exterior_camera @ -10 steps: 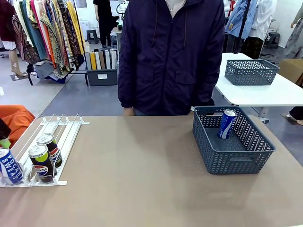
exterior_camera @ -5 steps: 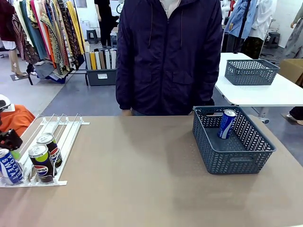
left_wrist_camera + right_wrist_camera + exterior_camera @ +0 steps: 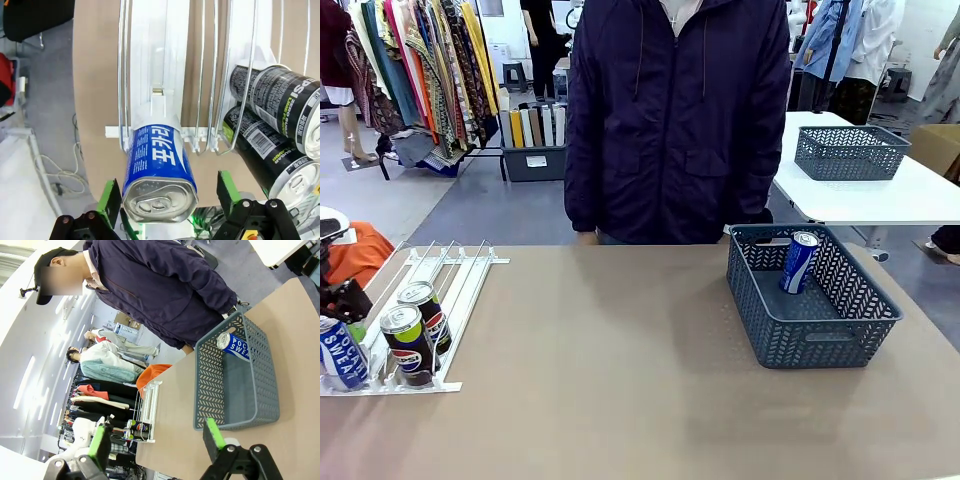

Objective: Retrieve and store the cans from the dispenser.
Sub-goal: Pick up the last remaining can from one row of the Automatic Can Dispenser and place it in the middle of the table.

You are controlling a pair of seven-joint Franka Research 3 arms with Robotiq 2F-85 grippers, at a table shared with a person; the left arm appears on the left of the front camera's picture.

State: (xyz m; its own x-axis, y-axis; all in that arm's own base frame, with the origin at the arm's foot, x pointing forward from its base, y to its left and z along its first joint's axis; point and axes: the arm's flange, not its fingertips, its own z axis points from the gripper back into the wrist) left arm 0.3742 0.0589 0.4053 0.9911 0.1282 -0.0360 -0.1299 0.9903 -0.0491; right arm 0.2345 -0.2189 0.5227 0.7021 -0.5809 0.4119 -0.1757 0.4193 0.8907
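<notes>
Three cans (image 3: 408, 345) stand in the dispenser (image 3: 460, 275), front view, nine o'clock. Left wrist view: left gripper (image 3: 166, 195) spread wide astride blue can (image 3: 157, 165); Pepsi cans (image 3: 280, 110) at three o'clock; skewed closing risks snagging the dispenser. Right wrist view: right gripper (image 3: 156, 437) open, empty; basket (image 3: 235, 405) at three o'clock.

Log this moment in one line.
left end effector: open, flanking Pocari can in dispenser | right end effector: open, empty | basket: one blue can | Pepsi cans: two in dispenser

Clothes rack (image 3: 420, 75), grey floor (image 3: 480, 215)
</notes>
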